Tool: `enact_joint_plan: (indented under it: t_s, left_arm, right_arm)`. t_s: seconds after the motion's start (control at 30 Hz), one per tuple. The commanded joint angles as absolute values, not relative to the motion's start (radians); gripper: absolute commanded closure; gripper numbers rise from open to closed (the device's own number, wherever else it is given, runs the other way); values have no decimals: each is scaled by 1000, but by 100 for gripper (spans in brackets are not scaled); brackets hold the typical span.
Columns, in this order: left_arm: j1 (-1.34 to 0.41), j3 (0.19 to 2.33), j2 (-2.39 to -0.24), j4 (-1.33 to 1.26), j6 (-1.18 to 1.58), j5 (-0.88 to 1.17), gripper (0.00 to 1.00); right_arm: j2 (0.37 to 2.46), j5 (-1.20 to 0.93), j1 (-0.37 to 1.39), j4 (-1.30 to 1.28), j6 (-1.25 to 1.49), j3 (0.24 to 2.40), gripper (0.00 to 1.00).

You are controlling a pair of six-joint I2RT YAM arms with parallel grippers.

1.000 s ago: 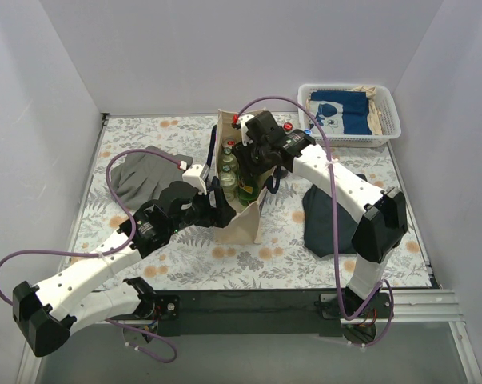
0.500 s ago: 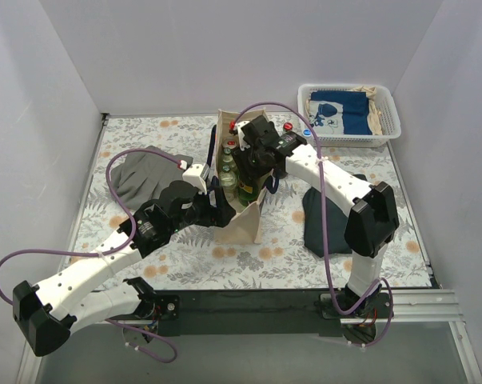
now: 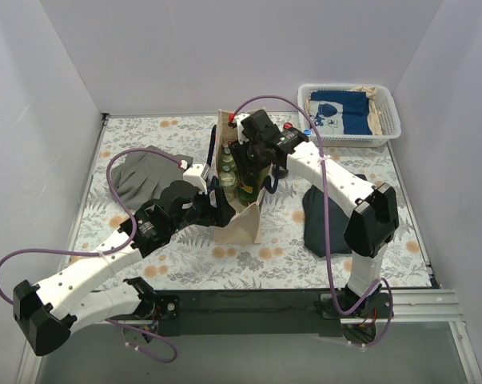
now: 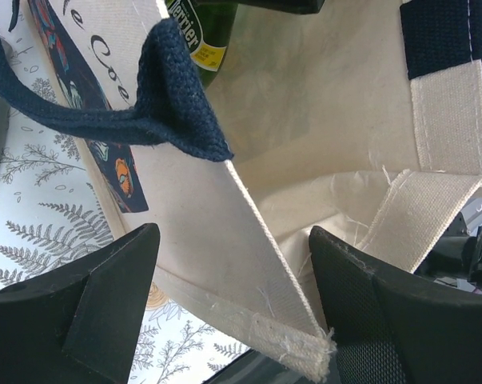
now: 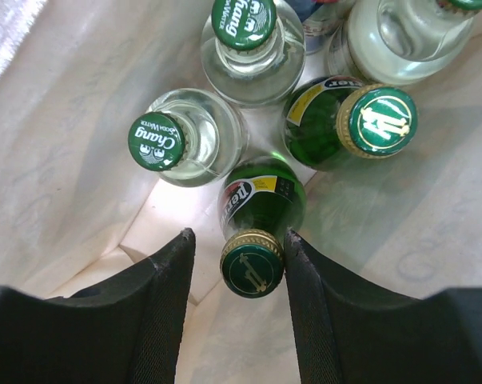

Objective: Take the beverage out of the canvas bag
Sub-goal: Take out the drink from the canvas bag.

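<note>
The cream canvas bag stands mid-table with several bottles inside. My right gripper reaches down into its mouth. In the right wrist view it is open around the gold-rimmed cap of a green Perrier beverage. The right finger touches the cap and a gap shows on the left. My left gripper is at the bag's near-left corner. In the left wrist view it is open, its fingers straddling the bag's rim without pinching it.
Two clear bottles with green caps and a green bottle with a gold cap crowd the Perrier. The navy handle droops over the rim. A white basket sits back right, a grey cloth left, a dark cloth right.
My right gripper has shifted slightly left and back over the bag's mouth. The left arm and the bag have stayed put.
</note>
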State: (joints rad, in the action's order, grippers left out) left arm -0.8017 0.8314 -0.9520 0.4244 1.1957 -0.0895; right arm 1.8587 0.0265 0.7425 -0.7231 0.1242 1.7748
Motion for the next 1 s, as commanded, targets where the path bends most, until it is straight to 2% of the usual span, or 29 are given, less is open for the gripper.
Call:
enact_joint_plan:
  t_s: [0.0,0.73,0.83,0.97]
  left_arm:
    - [-805,831,-957,457,1163,-114,26]
    - [-805,827,-965,459,1157,-126,25]
    - [-805,833,-969,459,1154,-127,25]
    - [-805,833,-966,457,1154,-129,25]
  right_arm:
    - [1842,35,744,-709,129,1816,45]
    - [1853,38,746,-752,124,1792,46]
    - [1861,37,746,-759,127,1798,51]
    - [1859,41,746,-759,129,1786,49]
